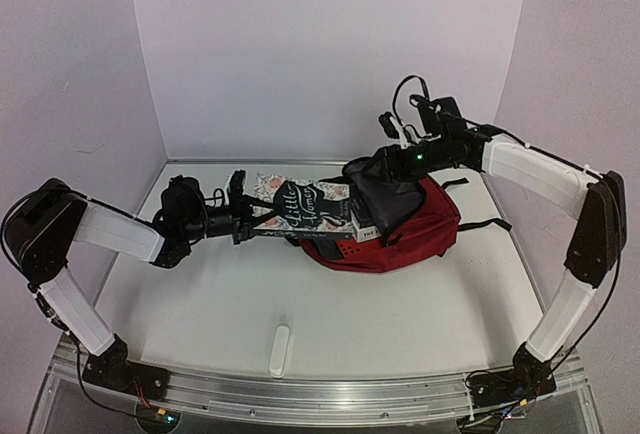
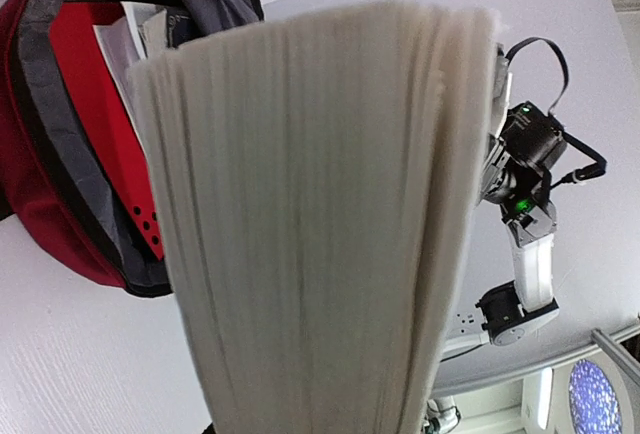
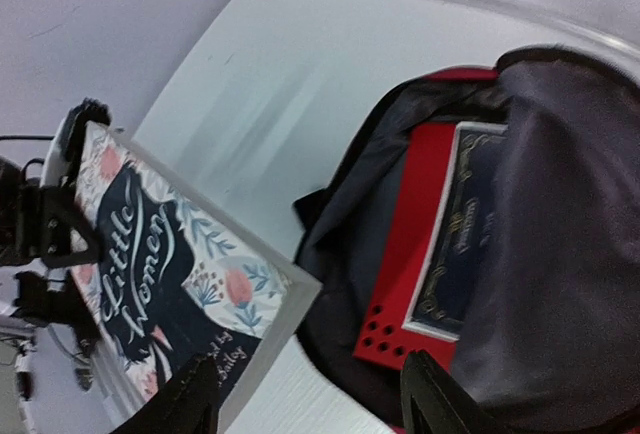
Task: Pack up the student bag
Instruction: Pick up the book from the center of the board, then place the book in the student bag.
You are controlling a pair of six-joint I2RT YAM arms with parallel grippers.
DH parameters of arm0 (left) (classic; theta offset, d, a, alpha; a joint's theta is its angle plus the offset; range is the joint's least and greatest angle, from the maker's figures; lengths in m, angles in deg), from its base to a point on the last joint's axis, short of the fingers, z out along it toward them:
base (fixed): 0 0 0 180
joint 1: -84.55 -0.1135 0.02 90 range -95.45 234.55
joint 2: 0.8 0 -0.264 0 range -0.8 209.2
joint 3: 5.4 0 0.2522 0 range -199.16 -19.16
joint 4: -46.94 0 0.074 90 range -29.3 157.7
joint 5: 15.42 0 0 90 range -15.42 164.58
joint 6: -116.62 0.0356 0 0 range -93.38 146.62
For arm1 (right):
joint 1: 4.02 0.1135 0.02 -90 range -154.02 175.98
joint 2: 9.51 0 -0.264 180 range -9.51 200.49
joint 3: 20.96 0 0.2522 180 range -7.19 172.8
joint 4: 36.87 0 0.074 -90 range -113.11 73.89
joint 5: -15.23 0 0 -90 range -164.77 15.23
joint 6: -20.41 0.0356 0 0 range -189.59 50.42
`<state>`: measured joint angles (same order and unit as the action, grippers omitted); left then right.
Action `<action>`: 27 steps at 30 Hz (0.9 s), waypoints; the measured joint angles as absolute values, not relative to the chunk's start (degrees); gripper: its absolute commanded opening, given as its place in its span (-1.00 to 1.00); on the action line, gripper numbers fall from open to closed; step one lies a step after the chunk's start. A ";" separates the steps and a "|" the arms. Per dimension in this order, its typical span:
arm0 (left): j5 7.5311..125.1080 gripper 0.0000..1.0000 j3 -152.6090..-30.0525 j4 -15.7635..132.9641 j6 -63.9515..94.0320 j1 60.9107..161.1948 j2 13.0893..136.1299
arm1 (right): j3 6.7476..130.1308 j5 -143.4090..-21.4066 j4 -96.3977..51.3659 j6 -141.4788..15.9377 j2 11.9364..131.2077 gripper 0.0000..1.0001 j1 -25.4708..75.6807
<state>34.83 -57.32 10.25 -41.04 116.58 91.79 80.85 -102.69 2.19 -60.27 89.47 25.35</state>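
worktop (image 1: 400, 324): white, with pale walls on three sides.
student bag (image 1: 420, 229): dark red, lying right of centre on the worktop, mouth open to the left.
patterned book (image 1: 300, 204): "Little Women", lifted, one corner at the bag's mouth.
red folder (image 3: 405, 244): inside the bag.
dark blue book (image 3: 470, 224): on the folder.
left gripper (image 1: 240, 209): clamped on the patterned book's end.
right gripper (image 3: 310, 379): fingers wide apart over the bag's opening, gripping nothing.
white stick (image 1: 280, 351): near the front edge.

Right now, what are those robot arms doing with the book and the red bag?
The left pincer grips a Little Women book, aimed at the open mouth of the student bag. The right pincer hovers open by that mouth, holding nothing. A red folder and a dark book already sit inside.
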 measured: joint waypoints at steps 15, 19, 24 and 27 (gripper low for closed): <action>47.76 -1.00 -52.50 17.29 -39.37 115.67 81.56 | 94.40 -78.44 9.53 -72.96 110.75 0.15 29.16; 48.41 -0.99 -51.61 18.66 -39.19 115.67 80.97 | 96.51 -74.94 9.90 -74.09 112.90 -0.12 29.17; 48.92 -1.00 -51.52 20.97 -38.80 115.67 80.94 | 97.34 -70.36 9.97 -75.78 114.12 -0.89 29.16; 48.91 -1.00 -51.52 21.62 -38.74 115.67 80.94 | 97.42 -69.17 10.18 -76.45 114.21 -1.00 29.15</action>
<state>48.91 -51.52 21.62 -38.74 115.67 80.94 97.42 -69.17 10.18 -76.45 114.21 29.15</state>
